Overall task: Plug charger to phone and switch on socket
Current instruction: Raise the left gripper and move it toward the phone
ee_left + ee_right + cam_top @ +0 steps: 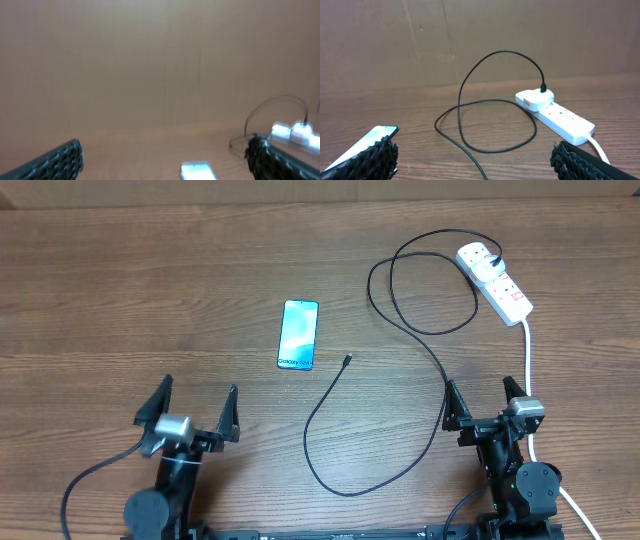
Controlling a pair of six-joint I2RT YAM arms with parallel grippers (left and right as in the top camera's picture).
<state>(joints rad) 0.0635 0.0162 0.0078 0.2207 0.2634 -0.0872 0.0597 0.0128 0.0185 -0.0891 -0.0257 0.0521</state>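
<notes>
While left gripper (200, 387) and right gripper (478, 383) are wide open and empty, the left one is moving.
Charger (504, 51) lies near phone (299, 334), not joined to it; socket (494, 282) switch is left.

The phone (299, 334), slim with a lit blue-cyan screen, lies flat and face up ahead of the fingers (229, 412) of the left gripper (200, 384). The white socket (497, 282) lies angled well ahead of the fingers (452, 406) of the right gripper (478, 382). The charger (504, 51) has its black plug seated in the socket's far end, and its thin cable loops back between both finger pairs, its tip free just beside the phone.
</notes>
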